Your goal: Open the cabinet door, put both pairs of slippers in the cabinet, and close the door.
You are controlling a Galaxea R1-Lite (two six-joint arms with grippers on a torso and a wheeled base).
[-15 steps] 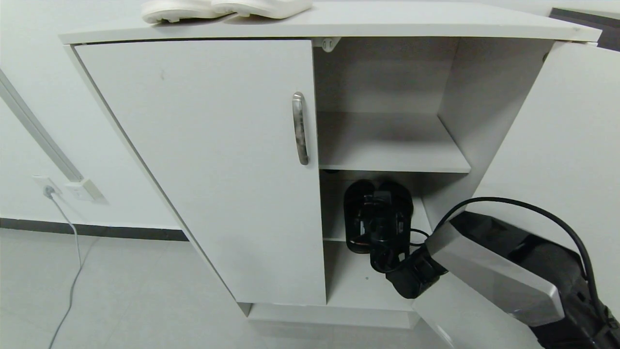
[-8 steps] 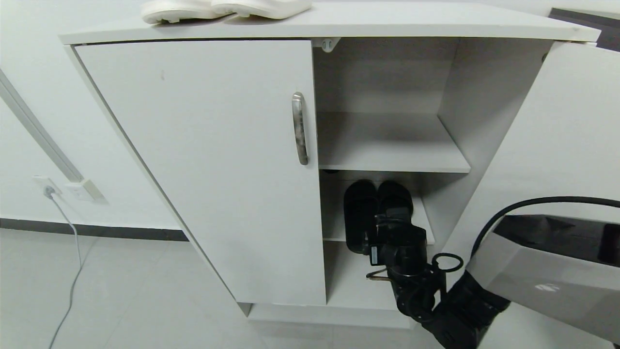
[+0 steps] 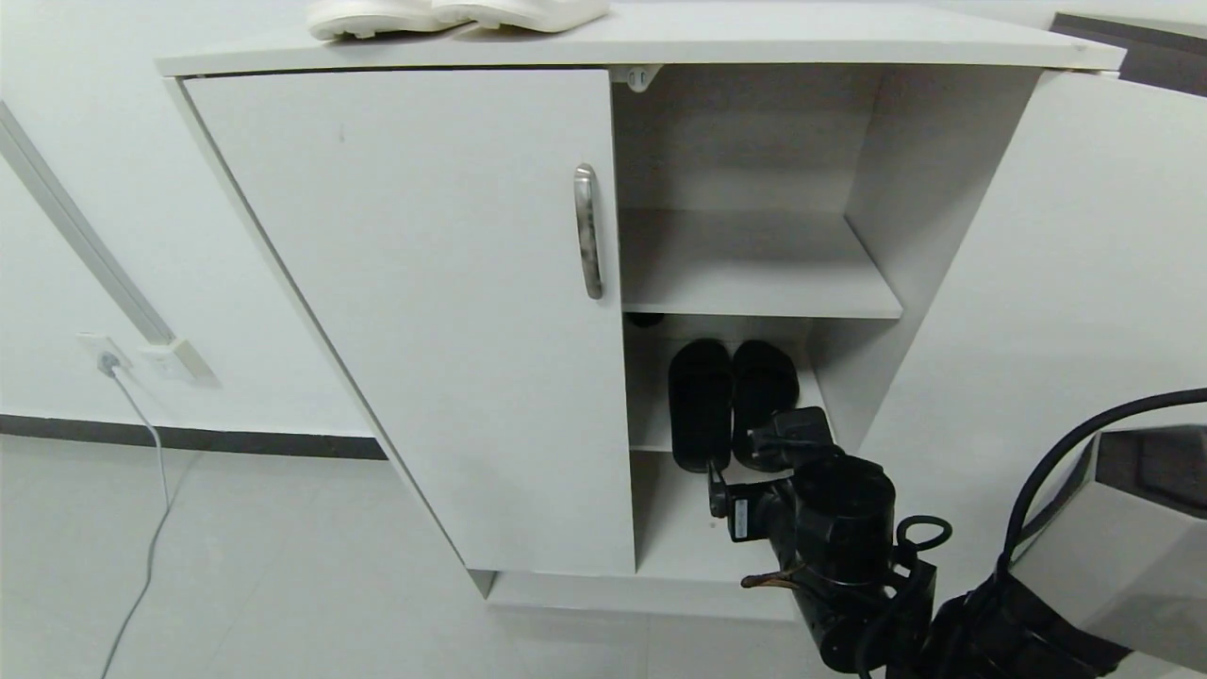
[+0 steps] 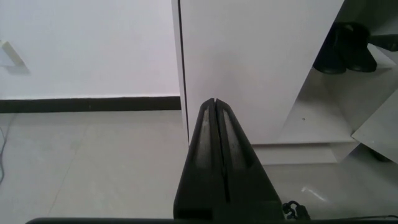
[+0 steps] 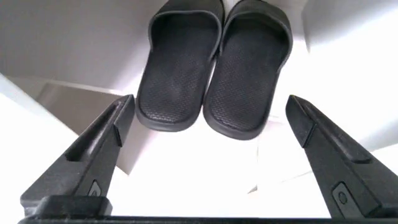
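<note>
Change: the right claw (image 5: 210, 106) has backed out of the tall white wooden cabinet (image 3: 754, 38). It is wide open and holds nothing.
Black pair: the black rubber slippers (image 3: 731, 401) lie side by side at the front edge of the lower shelf (image 3: 651, 415).
White pair: the white foam slippers (image 3: 453, 14) sit on the cabinet top, left of its middle.
Left claw (image 4: 215, 106): closed, low by the shut door.
Meaning: one pair is in. The white pair is likely next.

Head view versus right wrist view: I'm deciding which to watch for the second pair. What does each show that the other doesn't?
Head view: white slippers on the cabinet top, closed left door with handle. Right wrist view: right hand with fingers spread open, clear of the black slippers. Shared: black slippers side by side on a lower shelf.
</note>
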